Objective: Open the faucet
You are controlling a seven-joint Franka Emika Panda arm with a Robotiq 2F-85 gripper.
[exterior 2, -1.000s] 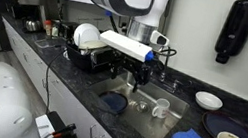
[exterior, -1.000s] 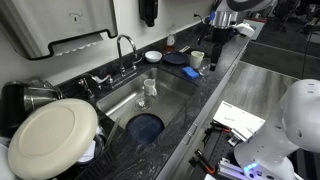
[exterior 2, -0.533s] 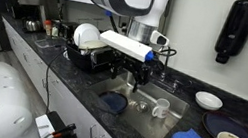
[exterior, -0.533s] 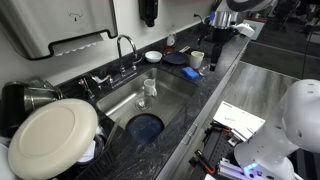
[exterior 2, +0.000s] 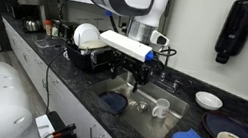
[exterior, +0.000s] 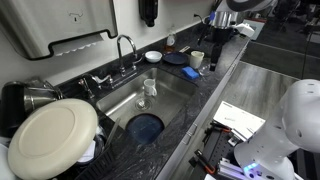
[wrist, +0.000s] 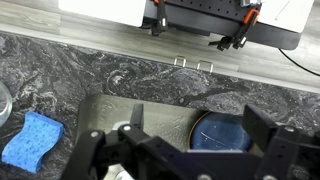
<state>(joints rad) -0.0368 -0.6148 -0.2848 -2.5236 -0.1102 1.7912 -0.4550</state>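
Note:
The faucet (exterior: 125,48) is a thin chrome gooseneck tap at the back edge of the sink (exterior: 175,92), with small lever handles at its base. In an exterior view my gripper (exterior 2: 140,79) hangs in the air in front of the faucet, which it largely hides there. It also shows at the top right of an exterior view (exterior: 219,33), apart from the faucet. In the wrist view the gripper (wrist: 198,118) has its two fingers spread wide with nothing between them, high above the sink (wrist: 110,110). The faucet is out of the wrist view.
In the sink lie a blue plate (exterior: 145,127) (wrist: 225,130) and a white mug (exterior: 148,88). A blue sponge (wrist: 30,140), a mug (exterior: 197,58) and a white bowl (exterior: 152,56) sit on the dark counter. A dish rack with a white plate (exterior: 52,135) stands beside the sink.

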